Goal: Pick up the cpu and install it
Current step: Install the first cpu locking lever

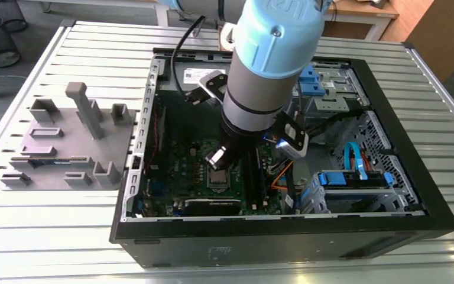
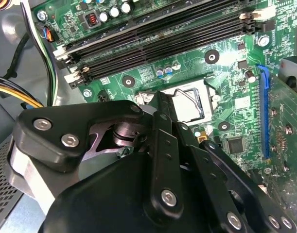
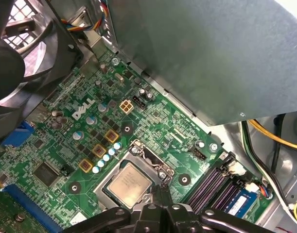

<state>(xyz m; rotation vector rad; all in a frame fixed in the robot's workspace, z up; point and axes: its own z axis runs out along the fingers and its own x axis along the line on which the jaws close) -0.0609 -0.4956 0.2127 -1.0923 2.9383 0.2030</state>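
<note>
The cpu point(image 3: 130, 183) lies flat in the motherboard socket, its silvery top facing up and the metal socket frame point(image 3: 149, 156) around it. In the exterior view the cpu point(image 1: 220, 177) sits low in the open computer case point(image 1: 416, 195), right under my tool. My gripper point(image 3: 161, 188) hangs just above the socket's edge. Its black fingers are pressed together with nothing between them. In the second wrist view the gripper point(image 2: 162, 99) covers part of the socket, and the cpu point(image 2: 193, 106) shows beyond it.
Memory slots point(image 2: 158, 36) run beside the socket. A grey power supply box point(image 3: 211, 58) and a black fan point(image 3: 14, 58) stand close by. Yellow and black cables point(image 3: 274, 136) trail along the case wall. A grey fixture plate point(image 1: 61, 145) lies at the exterior view's left.
</note>
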